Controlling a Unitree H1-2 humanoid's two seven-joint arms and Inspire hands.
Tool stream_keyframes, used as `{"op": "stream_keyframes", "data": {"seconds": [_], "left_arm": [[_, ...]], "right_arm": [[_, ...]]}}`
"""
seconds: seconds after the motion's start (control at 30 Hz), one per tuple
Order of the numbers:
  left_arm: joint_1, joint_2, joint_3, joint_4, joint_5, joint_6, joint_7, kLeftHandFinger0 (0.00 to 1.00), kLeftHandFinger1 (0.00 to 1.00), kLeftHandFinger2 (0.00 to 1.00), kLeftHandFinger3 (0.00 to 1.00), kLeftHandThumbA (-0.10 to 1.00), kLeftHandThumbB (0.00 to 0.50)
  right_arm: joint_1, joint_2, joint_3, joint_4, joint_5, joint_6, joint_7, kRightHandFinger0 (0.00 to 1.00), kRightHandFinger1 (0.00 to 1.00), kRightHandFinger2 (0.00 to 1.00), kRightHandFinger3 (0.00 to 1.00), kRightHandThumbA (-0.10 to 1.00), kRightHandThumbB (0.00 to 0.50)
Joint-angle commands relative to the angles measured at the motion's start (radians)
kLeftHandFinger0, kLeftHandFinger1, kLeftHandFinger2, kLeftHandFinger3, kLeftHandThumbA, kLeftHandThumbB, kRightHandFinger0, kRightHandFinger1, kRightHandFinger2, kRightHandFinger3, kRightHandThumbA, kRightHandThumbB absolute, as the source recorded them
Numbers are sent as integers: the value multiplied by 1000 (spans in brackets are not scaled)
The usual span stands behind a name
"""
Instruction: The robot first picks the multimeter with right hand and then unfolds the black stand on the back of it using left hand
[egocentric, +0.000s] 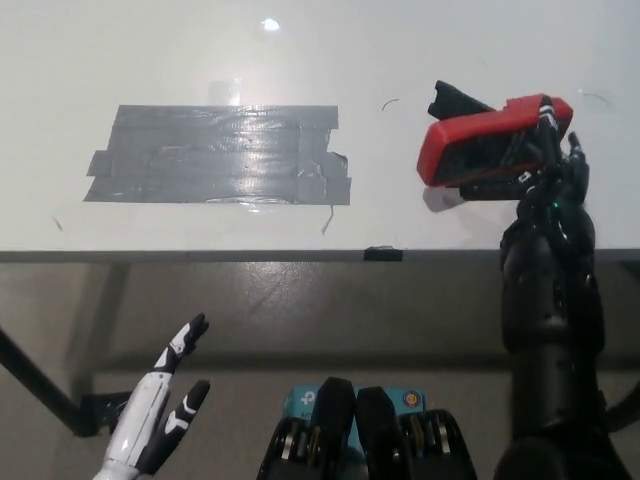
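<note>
The red-cased multimeter (480, 148) is held above the white table (400, 60) at the right, tilted with its long side roughly level. My black right hand (555, 165) is shut on its right end. A black part, probably the stand (452, 100), juts from its upper left corner. My white left hand (160, 405) rests low at the lower left, below the table edge, fingers apart and holding nothing.
A large patch of grey tape (220, 155) covers the table's left-centre. A small black mark (382, 253) sits on the front edge of the table. Below the edge lies grey floor and a dark table leg (35, 385).
</note>
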Motion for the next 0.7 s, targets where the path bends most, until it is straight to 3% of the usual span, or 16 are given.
{"op": "stream_keyframes", "data": {"seconds": [0.0,0.1,0.13,0.3,0.43,0.67], "left_arm": [[-152,-20,38,-266,-86,89,-5,1000,1000,1000,1000,1000,282],[-214,-22,42,-310,-102,136,-14,1000,1000,1000,1000,1000,300],[-242,-29,39,-326,-105,145,-15,1000,1000,1000,1000,1000,286],[-318,-38,34,-367,-85,184,-21,1000,1000,1000,1000,1000,253],[-356,-53,23,-397,-76,226,-29,1000,1000,1000,1000,1000,256],[-382,-60,9,-423,-75,248,-42,1000,1000,1000,1000,1000,237]], "right_arm": [[-35,127,-6,-547,670,240,150,0,235,656,1000,-100,61],[22,140,47,-604,702,240,154,0,267,682,1000,-100,101],[54,140,75,-632,727,240,159,0,269,685,1000,-100,116],[141,147,168,-733,775,240,142,0,337,740,1000,-100,105],[215,138,265,-830,795,240,148,0,365,761,1000,-100,82],[295,109,360,-925,870,240,143,0,422,779,1000,-100,109]]}}
